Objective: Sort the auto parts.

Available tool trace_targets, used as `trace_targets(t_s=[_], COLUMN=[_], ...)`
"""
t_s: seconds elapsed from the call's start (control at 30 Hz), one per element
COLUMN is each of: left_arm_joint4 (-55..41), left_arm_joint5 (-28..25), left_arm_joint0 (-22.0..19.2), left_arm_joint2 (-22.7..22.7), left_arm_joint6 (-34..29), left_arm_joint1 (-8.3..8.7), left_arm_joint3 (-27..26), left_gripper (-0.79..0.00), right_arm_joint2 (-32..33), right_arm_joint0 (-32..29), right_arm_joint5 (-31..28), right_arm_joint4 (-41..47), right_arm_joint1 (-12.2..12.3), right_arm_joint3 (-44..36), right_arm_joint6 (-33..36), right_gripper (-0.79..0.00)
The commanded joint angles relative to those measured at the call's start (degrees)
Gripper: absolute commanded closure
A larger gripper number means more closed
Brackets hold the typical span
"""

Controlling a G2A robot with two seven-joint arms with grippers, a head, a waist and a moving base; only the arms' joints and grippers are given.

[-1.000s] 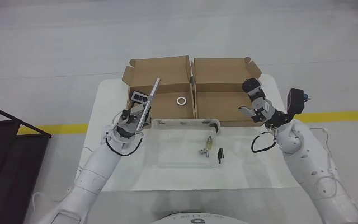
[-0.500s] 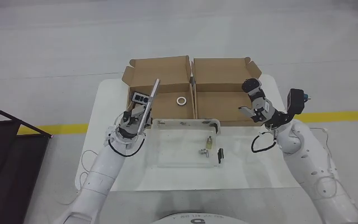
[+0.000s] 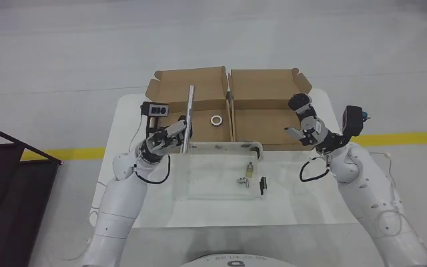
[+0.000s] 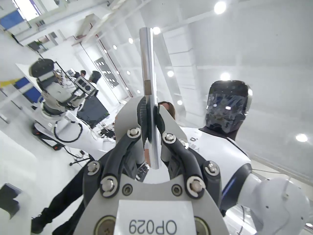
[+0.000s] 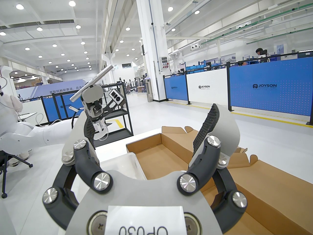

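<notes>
We saw a white label (image 4: pixel 152 221) bearing a short code (letters, then digits) on the base plate of the left gripper (image 4: pixel 151 121), and a second label (image 5: pixel 146 221) of that kind on the right gripper (image 5: pixel 151 123). A logo with one word stood on the blue barrier panel (image 5: pixel 265 86) and the white panel (image 5: pixel 205 87). A far blue banner (image 5: pixel 58 91) bore characters too small to read.

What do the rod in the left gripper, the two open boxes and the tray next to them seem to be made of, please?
The rod looks like polished metal: silvery, with bright reflections along it. The boxes look like brown corrugated cardboard, matte, with folded flaps. The tray is probably clear plastic, since the white table shows through it.
</notes>
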Motion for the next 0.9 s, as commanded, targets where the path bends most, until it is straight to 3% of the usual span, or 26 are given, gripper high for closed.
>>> trace_targets(t_s=[0.0,0.07,0.27,0.6,0.7,0.87], left_arm_joint4=[3.82,5.66,6.63,10.75,10.75,10.75], left_arm_joint5=[-4.0,-6.61,-7.72,-6.68,-6.68,-6.68], left_arm_joint0=[0.18,0.26,-0.42,-0.83,-0.83,-0.83], left_arm_joint2=[0.3,1.21,3.16,4.62,4.62,4.62], left_arm_joint6=[4.08,6.69,7.81,6.76,6.76,6.76], left_arm_joint1=[-0.09,-0.14,0.31,1.58,1.58,1.58], left_arm_joint3=[-0.39,-0.26,0.44,0.4,0.4,0.4], left_gripper=[0.0,0.0,0.0,0.0,0.0,0.0], right_arm_joint2=[0.0,0.0,0.0,-0.67,-6.82,-16.04], right_arm_joint0=[0.0,0.0,0.0,-0.37,-0.52,4.01], right_arm_joint5=[0.0,0.0,0.0,-0.35,-0.35,-0.35], right_arm_joint4=[0.0,0.0,0.0,0.91,10.77,41.68], right_arm_joint1=[0.0,0.0,0.0,-0.08,0.04,1.78], right_arm_joint3=[0.0,0.0,0.0,-0.17,-1.62,-3.57], right_arm_joint6=[0.0,0.0,0.0,0.44,9.09,32.8], right_gripper=[-0.785,-0.785,-0.785,-0.785,-0.785,-0.785])
